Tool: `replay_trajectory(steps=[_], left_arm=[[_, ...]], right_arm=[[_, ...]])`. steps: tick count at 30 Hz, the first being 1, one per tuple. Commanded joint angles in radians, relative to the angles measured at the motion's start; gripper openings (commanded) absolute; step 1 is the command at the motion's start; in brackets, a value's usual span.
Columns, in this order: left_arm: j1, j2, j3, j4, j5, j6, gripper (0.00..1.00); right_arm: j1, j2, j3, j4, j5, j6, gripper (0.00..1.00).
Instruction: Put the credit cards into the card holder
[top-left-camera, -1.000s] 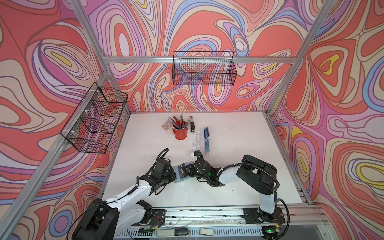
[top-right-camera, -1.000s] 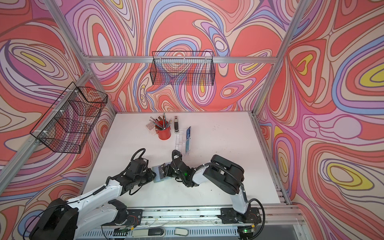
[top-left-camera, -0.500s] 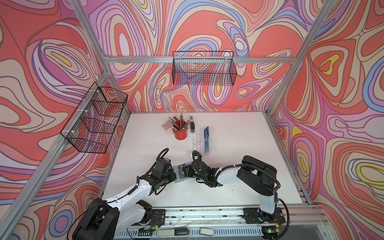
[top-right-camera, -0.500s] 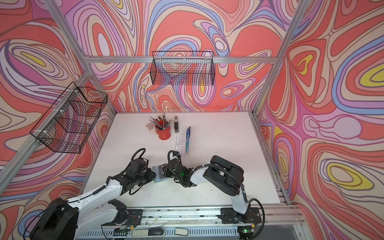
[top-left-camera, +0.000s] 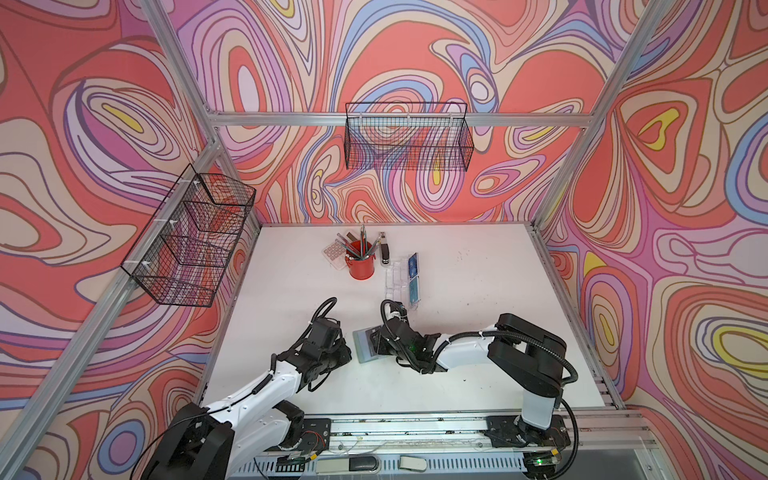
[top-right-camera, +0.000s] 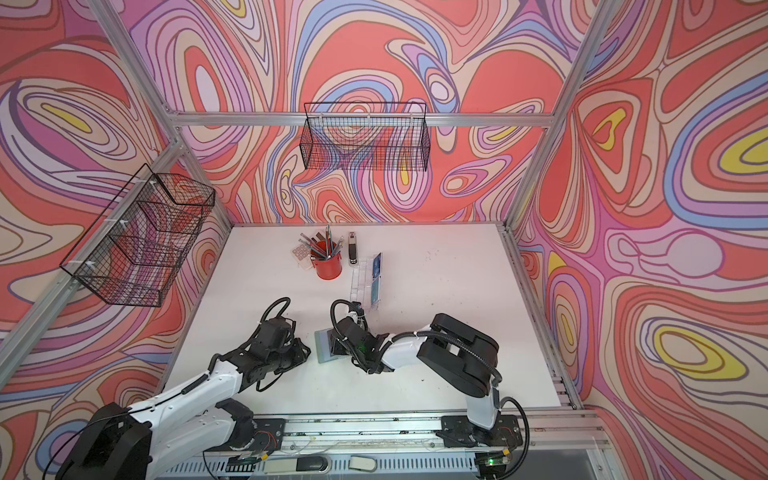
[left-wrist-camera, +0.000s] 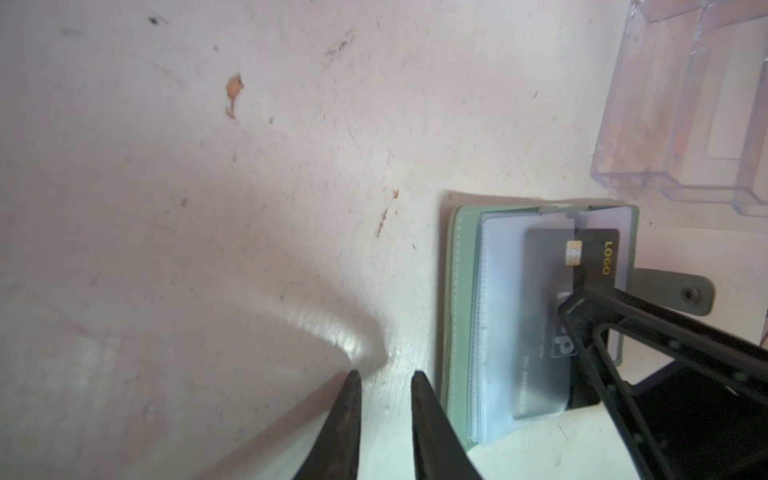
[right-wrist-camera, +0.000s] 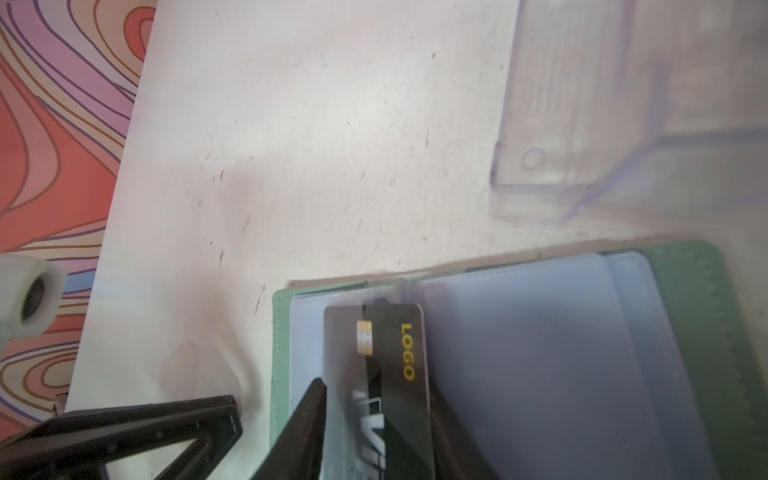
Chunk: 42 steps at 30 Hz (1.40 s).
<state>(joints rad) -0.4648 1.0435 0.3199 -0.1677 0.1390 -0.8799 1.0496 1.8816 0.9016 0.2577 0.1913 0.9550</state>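
The sage-green card holder (top-left-camera: 362, 347) (top-right-camera: 323, 345) lies open on the white table, clear sleeves up (left-wrist-camera: 459, 311) (right-wrist-camera: 706, 332). A dark grey credit card (left-wrist-camera: 594, 249) (right-wrist-camera: 395, 353) with gold "LOGO" lettering sits partly inside the top sleeve. My right gripper (top-left-camera: 376, 343) (top-right-camera: 334, 343) (right-wrist-camera: 376, 386) is over the holder, open, one finger on either side of that card. My left gripper (top-left-camera: 348, 353) (top-right-camera: 307, 353) (left-wrist-camera: 384, 374) is at the holder's left edge, narrowly open with only table between its tips. Two blue credit cards (top-left-camera: 412, 264) (top-left-camera: 414, 291) stand in the clear stand.
The clear tiered acrylic stand (top-left-camera: 397, 282) (left-wrist-camera: 685, 124) (right-wrist-camera: 582, 124) is just behind the holder. Farther back are a red cup of pens (top-left-camera: 360, 266), a small keypad (top-left-camera: 334, 251) and a dark stapler-like thing (top-left-camera: 384, 251). Wire baskets (top-left-camera: 407, 141) (top-left-camera: 191, 237) hang on the walls.
My right gripper's jaws have spread apart around the dark grey card, and that gripper has edged slightly right, along with the holder. The left arm has stayed put.
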Motion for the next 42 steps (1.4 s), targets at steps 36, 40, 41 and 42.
replay_trajectory(steps=[36, 40, 41, 42], left_arm=[[-0.001, 0.059, 0.004, 0.146, 0.164, 0.050, 0.20], [-0.004, 0.180, 0.024, 0.202, 0.204, 0.053, 0.15], [-0.005, 0.205, 0.030, 0.211, 0.209, 0.054, 0.14], [-0.006, 0.230, 0.037, 0.221, 0.214, 0.055, 0.13]], right_arm=[[-0.049, -0.127, -0.067, -0.156, 0.067, -0.030, 0.57], [-0.049, -0.091, -0.064, -0.142, 0.053, -0.026, 0.55], [-0.048, -0.090, -0.064, -0.138, 0.051, -0.025, 0.54], [-0.048, -0.089, -0.066, -0.132, 0.047, -0.024, 0.54]])
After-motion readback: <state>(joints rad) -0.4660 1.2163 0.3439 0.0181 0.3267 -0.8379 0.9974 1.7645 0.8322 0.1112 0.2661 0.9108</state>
